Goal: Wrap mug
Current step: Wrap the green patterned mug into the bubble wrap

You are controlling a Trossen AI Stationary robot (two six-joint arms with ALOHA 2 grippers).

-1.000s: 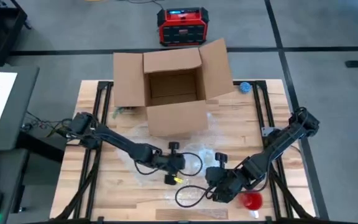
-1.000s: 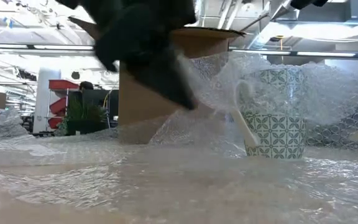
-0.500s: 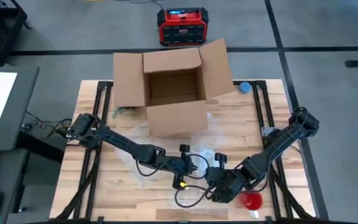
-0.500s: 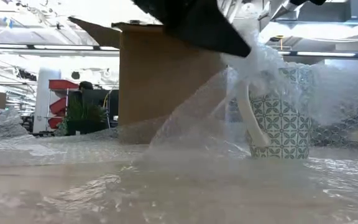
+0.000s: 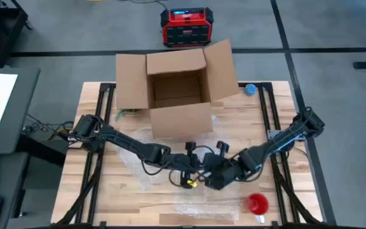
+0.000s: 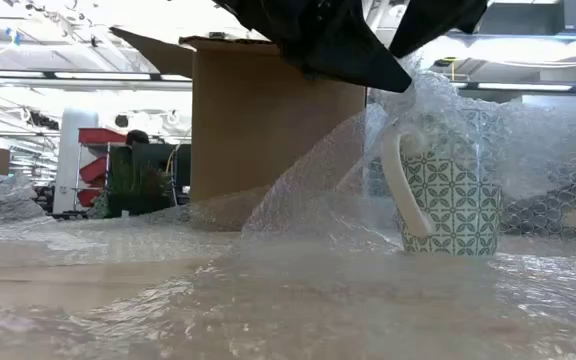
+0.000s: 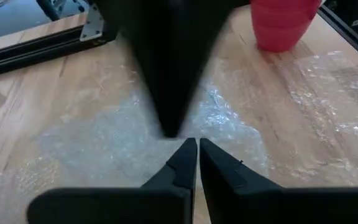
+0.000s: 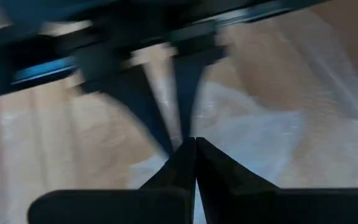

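Observation:
A white mug with a green pattern [image 6: 453, 195] stands upright on the table with its handle [image 6: 396, 190] facing the open table; in the high view the grippers hide it. Clear bubble wrap [image 6: 308, 205] lies under it and rises like a tent over its handle side. My left gripper [image 5: 196, 170] hangs just above the mug, shut on the wrap. My right gripper [image 5: 210, 175] is shut and meets the left one tip to tip; in the left wrist view its fingers [image 7: 166, 93] point at my left gripper [image 7: 197, 146]. My left gripper pinches a raised part of the bubble wrap [image 6: 400, 78] between its shut fingers, slanting down from above the mug's rim. The wrap hangs from there down to the table, slack, draped over the handle. My right gripper [image 8: 194, 146] is close by; whether it touches the wrap, I cannot tell.
An open cardboard box [image 5: 176, 95] stands at the table's far middle. A red cup-like thing [image 5: 256, 205] sits near the front right, and a small blue object [image 5: 251, 89] sits at the far right. More bubble wrap [image 5: 202, 207] lies along the near edge.
My left gripper has gone toward the table's right edge, drawing the bubble wrap up from the table and over the mug's handle side. My right gripper has moved toward the far and left, up to the left gripper above the mug.

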